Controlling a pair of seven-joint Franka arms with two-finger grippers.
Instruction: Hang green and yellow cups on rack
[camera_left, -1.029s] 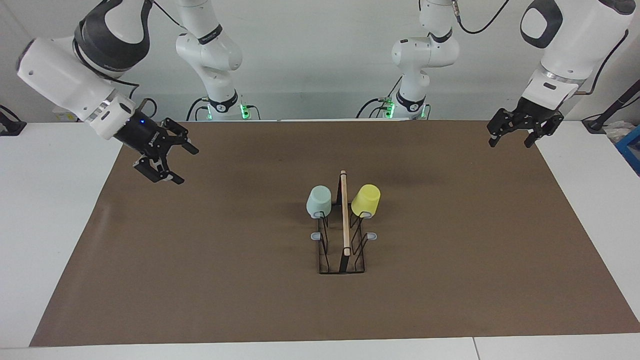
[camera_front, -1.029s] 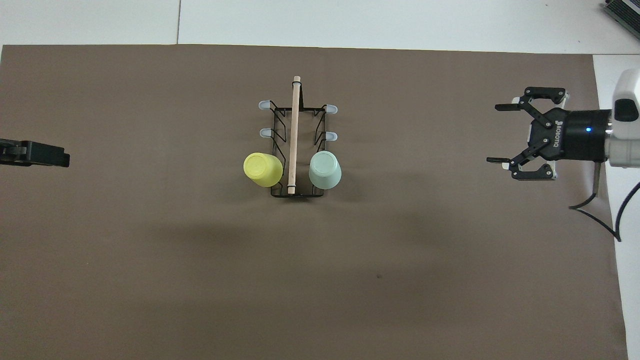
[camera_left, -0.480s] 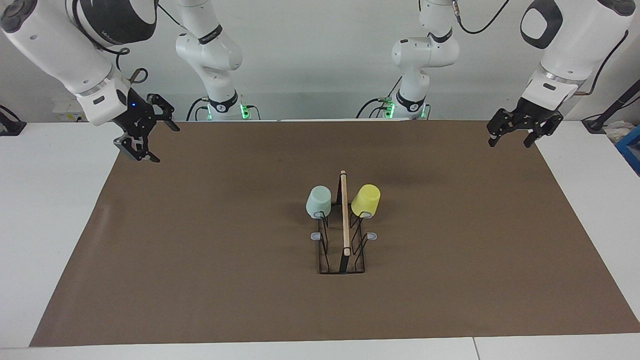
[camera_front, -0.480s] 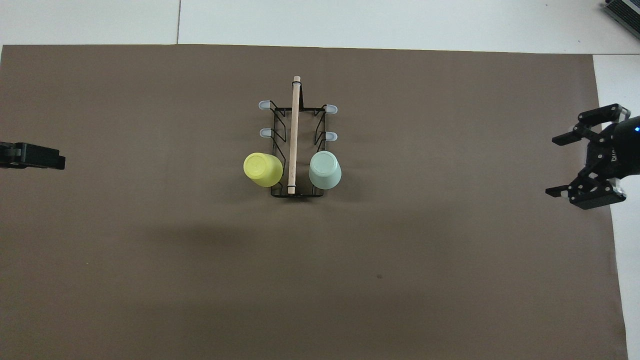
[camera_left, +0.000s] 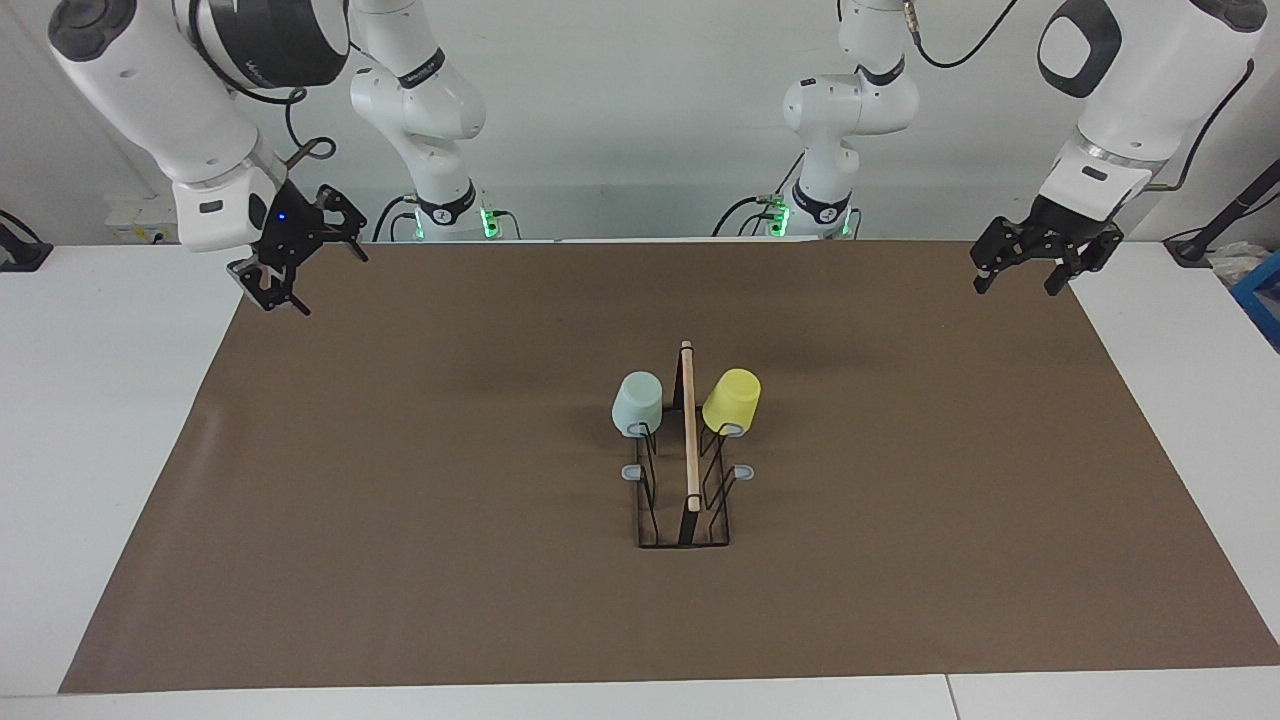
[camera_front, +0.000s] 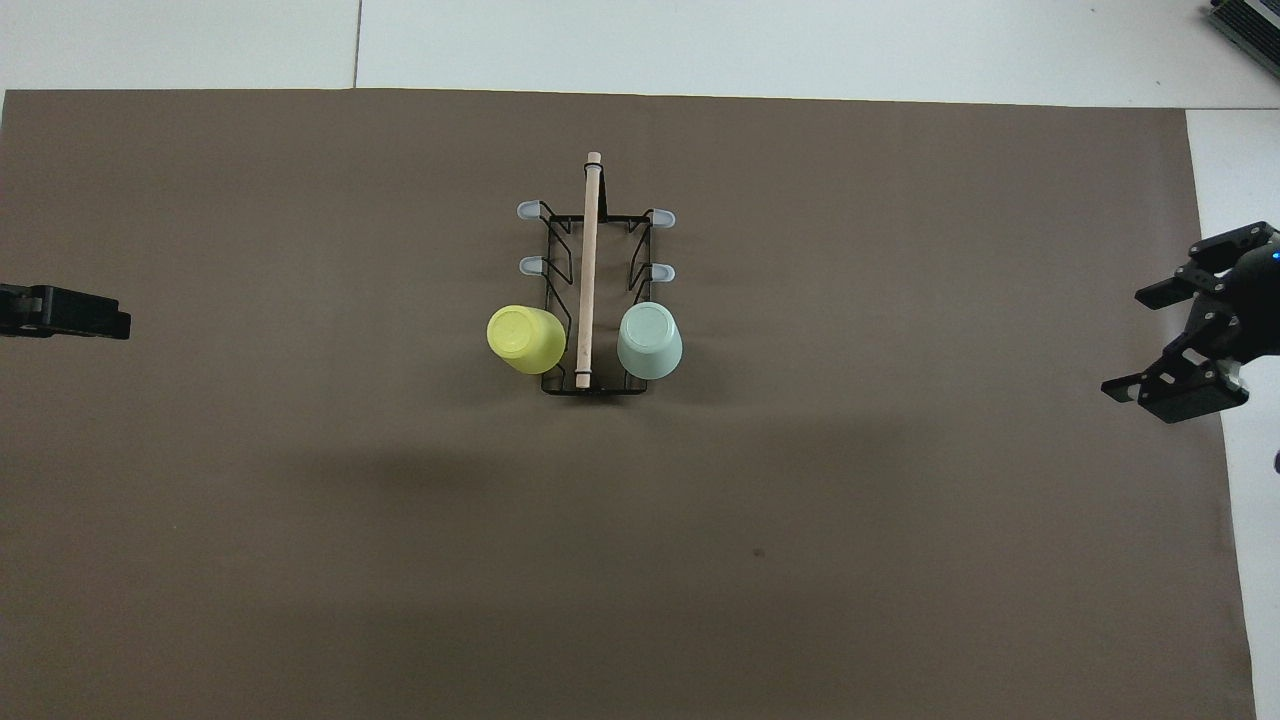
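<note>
Brown paper (camera_left: 400, 500) covers the white counter (camera_left: 110, 400). Mid-sheet stands the black wire rack (camera_left: 685, 470); the mint green cup (camera_left: 637, 403) and yellow cup (camera_left: 731, 400) hang inverted on its pegs nearest the robots. The left gripper (camera_left: 1022, 277) and right gripper (camera_left: 318, 277) hover at the sheet's ends, fingers spread, empty.

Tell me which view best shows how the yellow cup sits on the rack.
The facing view: the yellow cup shows its side, tilted, mouth down over a peg of the rack. The overhead view shows mainly its round bottom beside the wooden bar.
</note>
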